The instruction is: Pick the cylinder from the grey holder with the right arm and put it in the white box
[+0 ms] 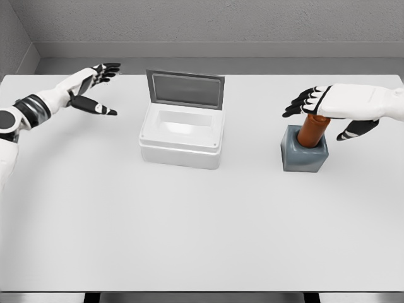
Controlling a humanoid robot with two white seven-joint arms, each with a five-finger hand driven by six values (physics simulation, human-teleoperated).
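Note:
A brown cylinder stands upright in the grey holder at the right of the table. My right hand hovers just over the cylinder's top, palm down, fingers spread toward the left and thumb hanging to the right; it holds nothing. The cylinder's top end is hidden behind the hand. The white box sits at the table's middle with its grey lid standing open at the back. My left hand hangs over the far left of the table, fingers spread and empty.
The white table ends at a grey wall behind and at a front edge near the bottom of the view.

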